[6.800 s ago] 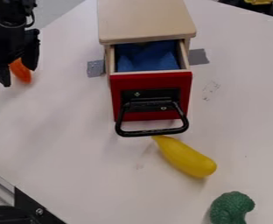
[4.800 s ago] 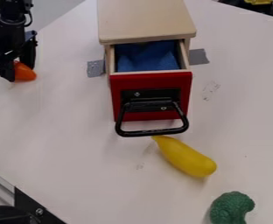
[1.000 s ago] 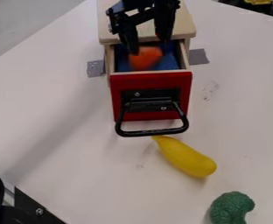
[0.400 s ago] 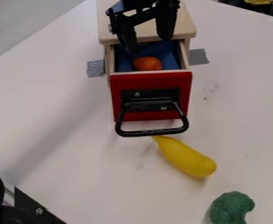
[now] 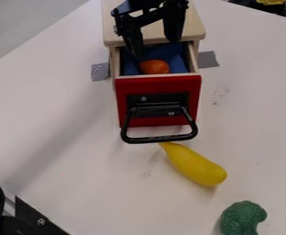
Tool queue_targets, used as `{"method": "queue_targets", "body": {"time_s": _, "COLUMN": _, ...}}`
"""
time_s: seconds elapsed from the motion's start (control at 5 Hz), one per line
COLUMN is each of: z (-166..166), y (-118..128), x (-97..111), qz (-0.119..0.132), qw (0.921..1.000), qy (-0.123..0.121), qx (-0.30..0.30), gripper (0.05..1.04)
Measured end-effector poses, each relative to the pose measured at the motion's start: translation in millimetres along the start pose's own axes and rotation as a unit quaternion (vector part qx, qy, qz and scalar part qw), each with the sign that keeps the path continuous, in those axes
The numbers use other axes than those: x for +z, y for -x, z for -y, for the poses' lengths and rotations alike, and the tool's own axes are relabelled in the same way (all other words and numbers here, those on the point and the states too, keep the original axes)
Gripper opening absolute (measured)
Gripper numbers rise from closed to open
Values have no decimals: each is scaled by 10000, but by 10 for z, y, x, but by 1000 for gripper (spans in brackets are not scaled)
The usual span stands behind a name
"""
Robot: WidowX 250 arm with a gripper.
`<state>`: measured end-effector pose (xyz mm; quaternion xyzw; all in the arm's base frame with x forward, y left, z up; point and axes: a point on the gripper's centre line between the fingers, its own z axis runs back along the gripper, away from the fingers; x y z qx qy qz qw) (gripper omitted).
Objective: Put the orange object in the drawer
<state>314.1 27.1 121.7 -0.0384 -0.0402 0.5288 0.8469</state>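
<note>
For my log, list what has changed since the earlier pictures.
The gripper carried the orange object from the left over to the drawer and let it go inside. The drawer, yellow object and green object stayed put.

Red drawer front [image 5: 126, 98], yellow banana-like toy [image 5: 194, 165], green broccoli [image 5: 241, 218].

Soft shadow across white tabletop [image 5: 78, 156]
</note>
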Motion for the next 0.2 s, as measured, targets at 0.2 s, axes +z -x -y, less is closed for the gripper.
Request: {"method": "queue_targets", "body": {"time_s": 0.2, "z": -2, "y": 1, "x": 0, "qz": -4, "qw": 10000, "qy": -6, "qx": 0, "gripper": 1000}}
